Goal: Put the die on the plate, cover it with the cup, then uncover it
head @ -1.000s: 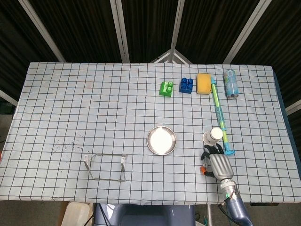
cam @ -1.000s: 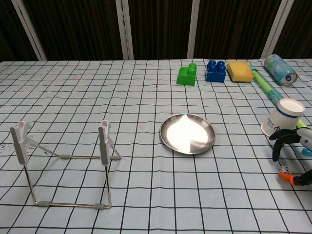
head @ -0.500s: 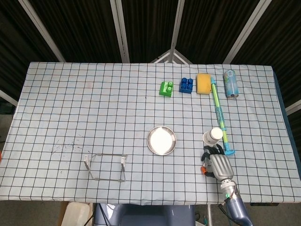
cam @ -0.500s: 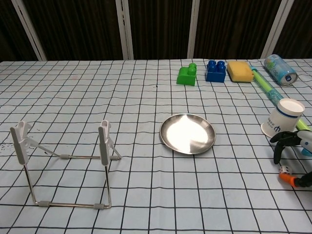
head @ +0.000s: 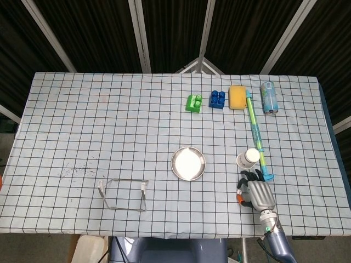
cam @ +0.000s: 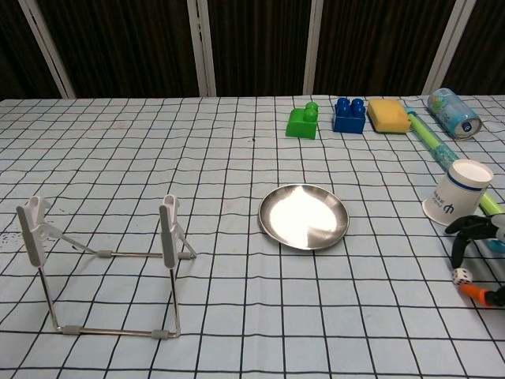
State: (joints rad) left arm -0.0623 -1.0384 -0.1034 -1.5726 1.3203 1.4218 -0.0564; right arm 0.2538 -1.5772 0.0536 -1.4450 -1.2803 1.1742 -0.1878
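Die (cam: 461, 275) on the cloth — between the right hand's thumb and fingertip.

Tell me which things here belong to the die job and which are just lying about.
Job: die, plate, cup, right hand.
Lying about: green block, blue block, sponge, can, green stick, wire stand.
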